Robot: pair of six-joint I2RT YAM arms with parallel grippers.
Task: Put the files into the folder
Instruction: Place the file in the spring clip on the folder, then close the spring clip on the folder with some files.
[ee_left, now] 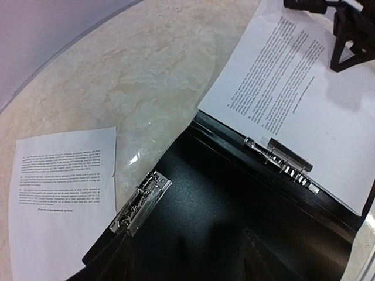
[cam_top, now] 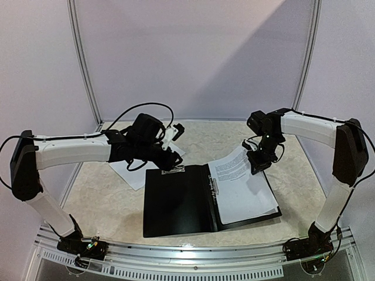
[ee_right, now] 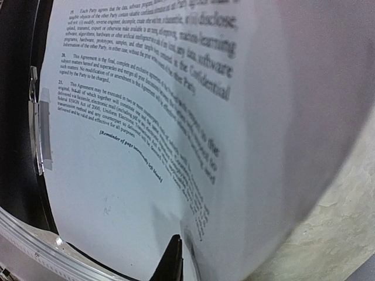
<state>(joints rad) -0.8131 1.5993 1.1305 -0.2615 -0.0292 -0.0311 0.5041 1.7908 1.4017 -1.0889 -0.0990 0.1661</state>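
Files (cam_top: 243, 188): white printed sheets on the right half of the open black folder (cam_top: 176, 202), inner edge beside the spine clip (ee_left: 281, 159), far edge curled upward. Right gripper (cam_top: 258, 164) at that lifted edge; whether it pinches the paper cannot be told. Left gripper (cam_top: 169, 159) above the folder's far left corner, part open. Loose sheet (cam_top: 136, 175) on the table (cam_top: 99, 196) at that corner.

Legible on the files (ee_right: 146, 117) — "This Agreement may be executed".

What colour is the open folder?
The folder is black. The top camera shows it best.
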